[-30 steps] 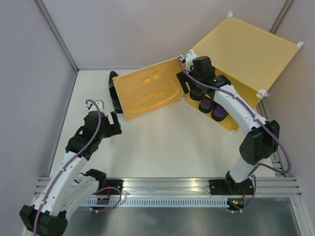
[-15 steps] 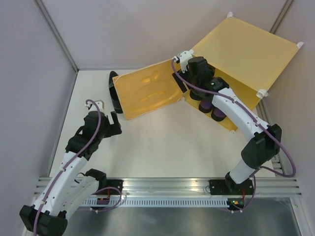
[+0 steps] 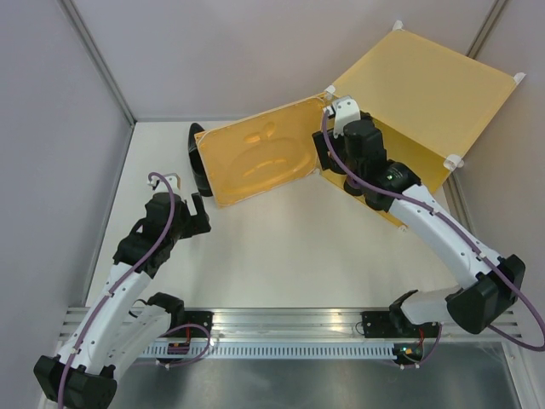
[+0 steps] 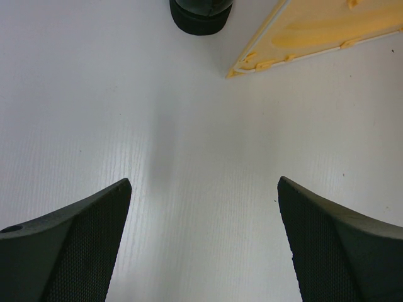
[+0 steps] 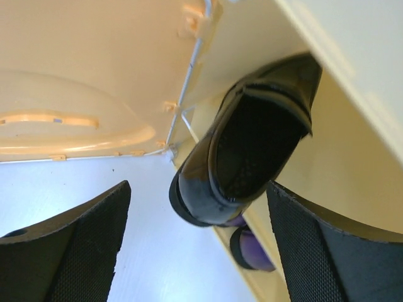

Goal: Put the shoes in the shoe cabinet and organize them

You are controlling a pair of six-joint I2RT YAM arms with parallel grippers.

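Note:
The yellow shoe cabinet [image 3: 426, 94] stands at the back right with its apple-embossed door [image 3: 260, 162] swung open to the left. My right gripper [image 3: 341, 143] is open at the cabinet's opening. In the right wrist view its jaws [image 5: 198, 189] stand wide apart around, but not touching, the heel of a black shoe [image 5: 252, 151] that lies on the inner shelf with its heel sticking out. A purple shoe [image 5: 252, 248] sits below it. Another black shoe [image 3: 197, 158] stands behind the door on the left; its heel also shows in the left wrist view [image 4: 200, 16]. My left gripper [image 3: 195, 211] is open and empty over the table [image 4: 201, 182].
The open door's lower corner [image 4: 252, 63] lies just ahead and to the right of my left gripper. Grey walls [image 3: 68, 128] close in the left and back of the white table. The metal rail [image 3: 281, 324] with the arm bases runs along the near edge.
My right arm's elbow has swung out to the right and down, and its wrist has shifted right at the cabinet opening, now covering the purple shoes from above. The left arm has not moved.

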